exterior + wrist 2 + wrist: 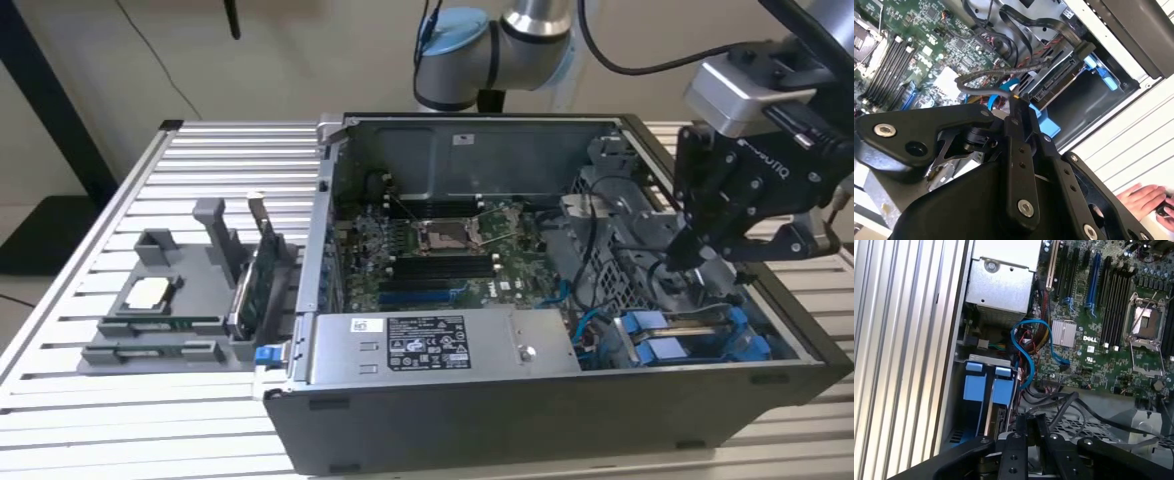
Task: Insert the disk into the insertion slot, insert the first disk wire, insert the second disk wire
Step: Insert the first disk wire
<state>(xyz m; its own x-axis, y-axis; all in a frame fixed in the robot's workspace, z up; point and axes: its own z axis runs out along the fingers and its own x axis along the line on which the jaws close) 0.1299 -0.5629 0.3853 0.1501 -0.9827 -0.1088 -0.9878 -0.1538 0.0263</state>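
Note:
My gripper (683, 262) hangs low inside the open computer case, over the drive cage at the exterior view's right. In the second wrist view its black fingers (1019, 130) meet at the tip (1015, 100), shut on the end of a dark grey disk wire (979, 79) that loops away over the board. Just beyond the tip lies the disk (1059, 80), seated in the insertion slot (1089, 100) between blue fittings (1101, 75). A black flat wire (1054, 22) reaches the disk's far corner. In the first wrist view the gripper (1031, 422) stands beside the blue fittings (976, 387).
The green motherboard (441, 255) fills the case's middle and the power supply (427, 345) its front. A blue wire (1024, 340) and black cables tangle near the cage. A grey parts stand (174, 300) sits on the slatted table. A person's hand (1149, 195) rests on the table.

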